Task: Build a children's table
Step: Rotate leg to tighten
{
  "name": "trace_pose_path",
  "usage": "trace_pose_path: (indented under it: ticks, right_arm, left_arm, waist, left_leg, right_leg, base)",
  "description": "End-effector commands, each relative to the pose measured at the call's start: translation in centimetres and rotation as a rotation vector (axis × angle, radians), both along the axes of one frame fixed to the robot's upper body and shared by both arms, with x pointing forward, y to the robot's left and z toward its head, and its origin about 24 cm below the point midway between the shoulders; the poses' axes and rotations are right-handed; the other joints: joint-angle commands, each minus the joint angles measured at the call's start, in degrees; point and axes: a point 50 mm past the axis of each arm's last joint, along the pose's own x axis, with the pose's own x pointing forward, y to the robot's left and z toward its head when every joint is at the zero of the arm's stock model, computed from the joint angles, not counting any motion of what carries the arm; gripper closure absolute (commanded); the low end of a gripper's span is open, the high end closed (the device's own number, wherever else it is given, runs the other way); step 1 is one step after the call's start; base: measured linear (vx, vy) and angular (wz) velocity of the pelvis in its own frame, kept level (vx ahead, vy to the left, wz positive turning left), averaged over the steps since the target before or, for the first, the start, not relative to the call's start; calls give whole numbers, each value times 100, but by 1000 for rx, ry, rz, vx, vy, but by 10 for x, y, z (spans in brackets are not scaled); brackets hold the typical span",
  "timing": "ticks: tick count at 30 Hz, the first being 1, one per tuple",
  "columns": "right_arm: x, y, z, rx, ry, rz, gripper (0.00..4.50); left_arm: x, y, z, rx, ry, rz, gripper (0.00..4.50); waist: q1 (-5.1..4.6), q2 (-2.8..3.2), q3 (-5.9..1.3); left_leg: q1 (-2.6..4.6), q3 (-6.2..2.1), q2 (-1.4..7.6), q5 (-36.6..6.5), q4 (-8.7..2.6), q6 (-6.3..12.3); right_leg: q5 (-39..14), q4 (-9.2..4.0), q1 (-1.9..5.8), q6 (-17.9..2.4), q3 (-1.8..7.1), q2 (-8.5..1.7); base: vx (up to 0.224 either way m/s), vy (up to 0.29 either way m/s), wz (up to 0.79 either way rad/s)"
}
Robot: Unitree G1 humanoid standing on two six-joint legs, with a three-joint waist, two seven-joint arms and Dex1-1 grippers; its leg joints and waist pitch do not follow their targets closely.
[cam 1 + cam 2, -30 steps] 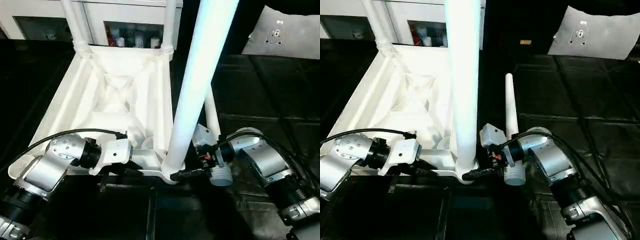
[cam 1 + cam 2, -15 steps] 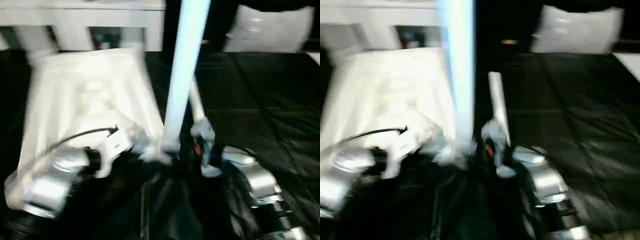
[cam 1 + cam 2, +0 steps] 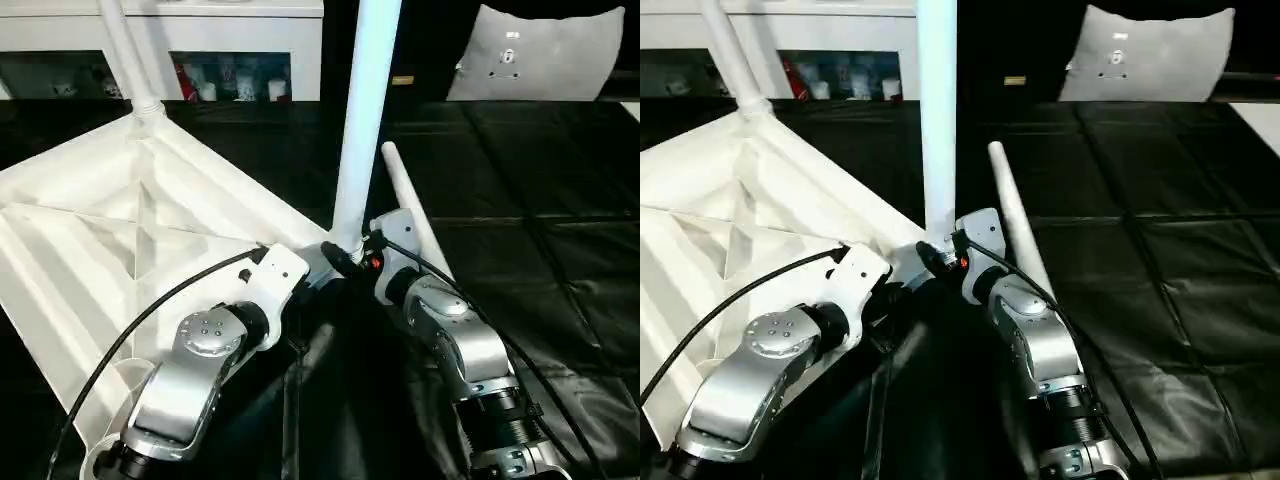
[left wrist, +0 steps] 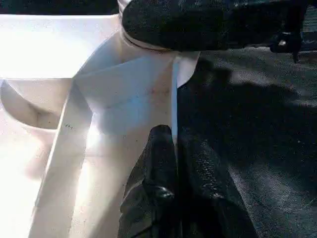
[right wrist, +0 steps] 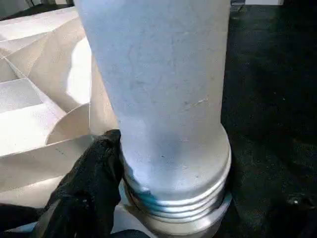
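Note:
The white table top (image 3: 120,230) lies upside down on the black mat, ribs facing up. One leg (image 3: 365,120) stands upright in the near corner socket, and another leg (image 3: 125,50) stands in a far corner. A loose leg (image 3: 410,205) lies on the mat just right of that near corner. My left gripper (image 4: 174,136) is shut on the thin rim of the table top beside the socket. My right gripper (image 5: 173,163) is closed around the upright leg's ringed base (image 5: 178,193), with one black finger (image 5: 94,183) pressed against it.
A white cabinet (image 3: 200,40) with glass doors runs along the back. A white pillow-like pad (image 3: 545,40) leans at the back right. Black quilted mat (image 3: 540,220) stretches to the right of the loose leg.
The table top has turned on the mat, so it now shows cornerwise. Both grippers stay at the near corner, the left on the rim and the right at the leg's base.

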Motion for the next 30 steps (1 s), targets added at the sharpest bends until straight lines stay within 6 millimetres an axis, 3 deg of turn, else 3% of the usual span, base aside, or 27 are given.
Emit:
trace_pose_path:
  ticks: [1, 2, 5, 9, 12, 14, 20, 25, 26, 30]
  right_arm:
    - [-12, 20, -16, 16, 94, 96, 96]
    - [-12, 18, -15, 13, 82, 99, 71]
    - [-12, 8, -9, 8, 30, 131, 58]
    - [-13, -8, 1, -8, -27, 204, 13]
    - [-13, -16, 5, -28, -46, 239, 3]
    - [-14, -35, 13, -104, -86, 354, 3]
    - [-14, -57, 22, -240, -109, 572, 3]
    - [-11, -61, 27, -274, -114, 675, 3]
    - [-12, -61, 29, -279, -113, 716, 3]
    - [-16, -60, 29, -280, -91, 831, 3]
  left_arm:
    - [1, -5, 6, -1, -19, -28, 450]
    - [1, -3, 5, 4, -17, -28, 450]
    - [2, 9, 4, 33, -8, -45, 450]
    - [1, 22, 4, 57, -1, -110, 450]
    - [0, 28, 4, 70, 4, -148, 450]
    - [-2, 40, 2, 107, 17, -248, 450]
    - [-11, 50, 1, 141, 48, -487, 450]
    - [-16, 54, -3, 187, 75, -661, 450]
    - [-17, 54, -2, 180, 84, -703, 450]
    - [-17, 57, -3, 200, 97, -787, 450]
  waist:
    - [41, 32, -314]
    - [42, 48, -311]
    - [42, 52, -311]
    - [71, 58, -333]
    - [91, 61, -342]
    - [118, 42, -347]
    - [213, 38, -343]
    - [271, 30, -359]
    - [316, 45, -372]
    - [348, 34, -392]
  left_leg:
    - [-117, -138, 320, -206, -331, 785]
    - [-114, -139, 326, -247, -335, 764]
    - [-94, -137, 329, -361, -340, 723]
    - [-104, -141, 330, -233, -328, 770]
    - [-104, -135, 339, -123, -319, 858]
    - [-104, -137, 319, -124, -310, 895]
    - [-65, -126, 354, -77, -312, 985]
    - [-47, -113, 371, -26, -305, 975]
    - [-25, -109, 391, 80, -300, 973]
    - [-38, -120, 416, 183, -292, 1070]
  right_leg:
    - [-1717, -474, 360, -617, 422, -694]
    - [-1775, -485, 359, -621, 419, -697]
    - [-1918, -502, 355, -582, 423, -693]
    - [-1703, -462, 377, -655, 430, -697]
    - [-1541, -439, 370, -699, 429, -686]
    - [-1589, -445, 386, -673, 416, -676]
    - [-1592, -430, 347, -734, 428, -690]
    - [-1583, -397, 344, -787, 445, -693]
    - [-1399, -375, 330, -865, 453, -692]
    - [-1073, -311, 346, -977, 446, -707]
  base:
    - [0, 0, 0]
    - [0, 0, 0]
    - [0, 0, 0]
    - [0, 0, 0]
    - [0, 0, 0]
    - [0, 0, 0]
    - [0, 0, 0]
    - [0, 0, 0]
    - [0, 0, 0]
    - [0, 0, 0]
